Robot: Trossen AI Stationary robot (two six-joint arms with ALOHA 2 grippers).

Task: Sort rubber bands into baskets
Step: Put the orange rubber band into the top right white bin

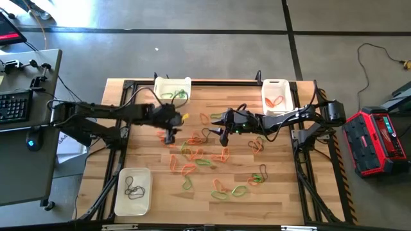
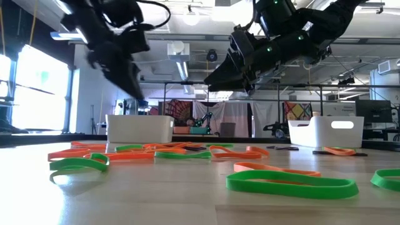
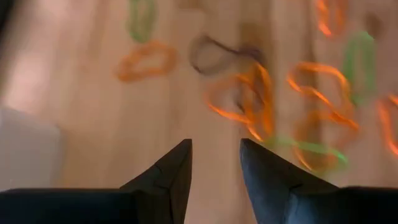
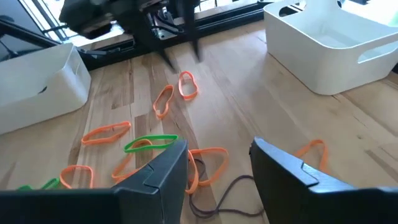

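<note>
thin floppy green, orange and dark rubber bands (image 1: pixel 200 156) lie scattered mid-tabletop (image 1: pixel 282 192); some sit in three white baskets (image 1: pixel 172 88). left tool (image 1: pixel 169 138) and right tool (image 1: pixel 224 133) hover, fingers apart, empty.

A robotics lab or workshop: the wooden table (image 1: pixel 282 199) stands on a bare concrete floor, beside it a desk with a keyboard (image 1: pixel 14 106), on its other side a red power unit (image 1: pixel 379 138); beyond it, exposed ceiling ducts and cluttered workbenches
</note>
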